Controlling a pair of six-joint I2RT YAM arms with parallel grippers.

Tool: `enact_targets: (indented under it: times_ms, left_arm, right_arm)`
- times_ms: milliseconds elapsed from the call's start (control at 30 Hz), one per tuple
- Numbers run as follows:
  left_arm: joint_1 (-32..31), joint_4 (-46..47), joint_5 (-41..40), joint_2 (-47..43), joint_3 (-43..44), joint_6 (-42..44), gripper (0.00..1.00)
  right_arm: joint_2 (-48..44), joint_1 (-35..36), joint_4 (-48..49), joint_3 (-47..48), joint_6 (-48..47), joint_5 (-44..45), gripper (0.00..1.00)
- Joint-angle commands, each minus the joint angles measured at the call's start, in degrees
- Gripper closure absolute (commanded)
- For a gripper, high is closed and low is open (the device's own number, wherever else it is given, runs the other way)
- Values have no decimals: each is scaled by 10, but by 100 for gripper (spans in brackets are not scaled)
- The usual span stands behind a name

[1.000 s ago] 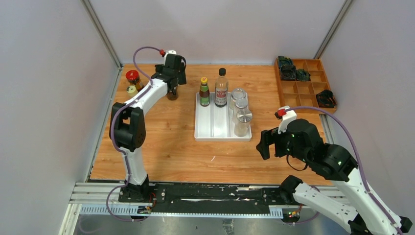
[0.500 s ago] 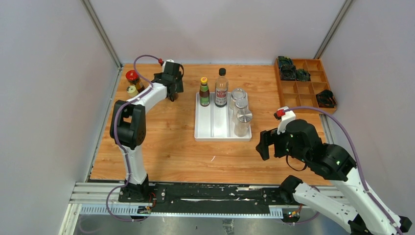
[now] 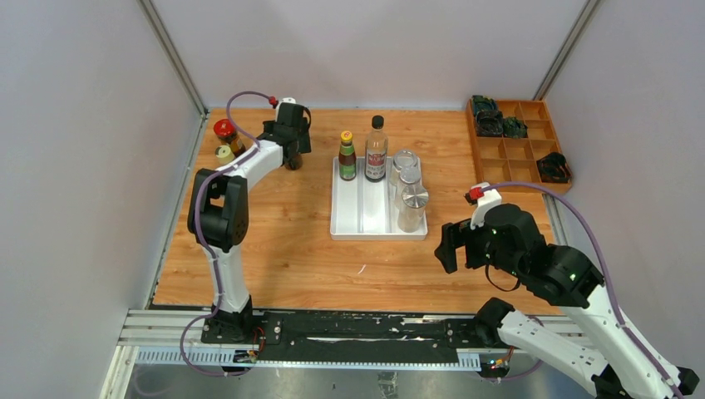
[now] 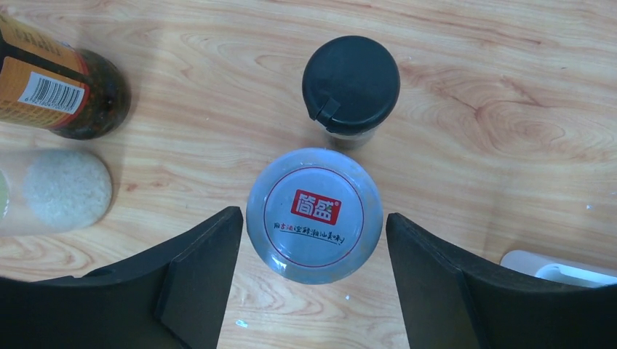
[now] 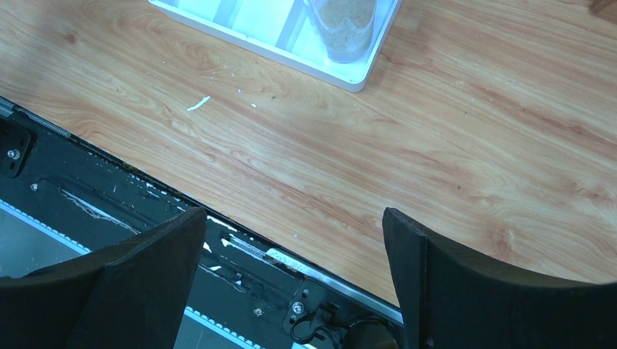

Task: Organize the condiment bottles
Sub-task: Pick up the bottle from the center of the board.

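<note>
My left gripper (image 3: 289, 143) is open at the table's far left, its jaws on either side of a silver-lidded jar (image 4: 314, 240) with a red logo, not touching it. Just beyond stands a black-capped shaker (image 4: 351, 83). A dark orange-labelled jar (image 4: 62, 91) and a clear jar of white grains (image 4: 64, 190) stand to the left. The red-lidded jar (image 3: 225, 131) and a small yellow-lidded one (image 3: 223, 152) are by the left wall. The white tray (image 3: 357, 218) holds a yellow-capped bottle (image 3: 347, 156), a tall black-capped bottle (image 3: 376, 150) and three silver-lidded jars (image 3: 412, 199). My right gripper (image 3: 453, 246) is open and empty.
A wooden compartment box (image 3: 522, 154) with dark objects stands at the far right. The right wrist view shows the tray's near corner (image 5: 354, 78), one jar (image 5: 342, 25) in it, bare wood and the black rail (image 5: 109, 196) at the table's front edge.
My left gripper has moved a little left and come down over the silver-lidded jar. The right arm has barely moved.
</note>
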Motion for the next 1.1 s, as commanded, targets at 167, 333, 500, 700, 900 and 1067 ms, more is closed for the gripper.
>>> enact_targets:
  times_ms: [167, 333, 500, 700, 900, 1067]
  left_arm:
    - [12, 12, 17, 23, 30, 11, 30]
    - [12, 12, 26, 17, 23, 3, 38]
    - [12, 5, 25, 7, 12, -8, 44]
    - [12, -13, 28, -33, -14, -21, 45]
    - [10, -15, 42, -82, -81, -40, 46]
    - [-7, -11, 39, -118, -137, -47, 46]
  right_arm:
    - [-7, -1, -6, -11, 8, -7, 3]
    - [-7, -2, -6, -16, 10, -9, 3]
    - [-7, -1, -5, -15, 8, -10, 4]
    - [-10, -1, -5, -14, 8, -10, 4]
    - [-16, -1, -2, -13, 7, -15, 3]
    - [-21, -1, -2, -14, 8, -19, 3]
